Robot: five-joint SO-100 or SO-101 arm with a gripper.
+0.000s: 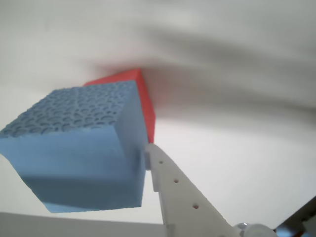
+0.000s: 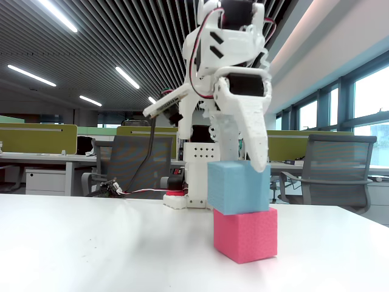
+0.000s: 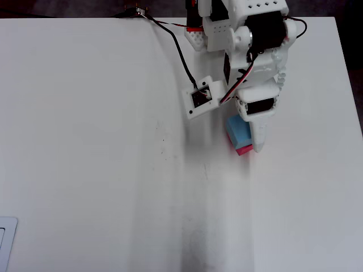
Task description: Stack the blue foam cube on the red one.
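Observation:
The blue foam cube [image 2: 239, 187] sits on top of the red one [image 2: 246, 234], shifted a little to the left in the fixed view. My gripper [image 2: 243, 167] comes down from above and is opening at the blue cube. One white finger [image 1: 170, 180] is at its right side in the wrist view, where the blue cube [image 1: 74, 163] fills the left and the red cube [image 1: 145, 98] peeks out behind it. In the overhead view the blue cube [image 3: 238, 129] and a sliver of the red cube [image 3: 244, 149] show beside my gripper [image 3: 247, 139].
The white table [image 3: 85, 141] stretches wide to the left and front. The arm's base [image 3: 210, 28] stands at the back edge. My wrist camera on its cable [image 3: 199, 97] hangs in the air left of the cubes. The table's right edge [image 3: 349, 96] is close.

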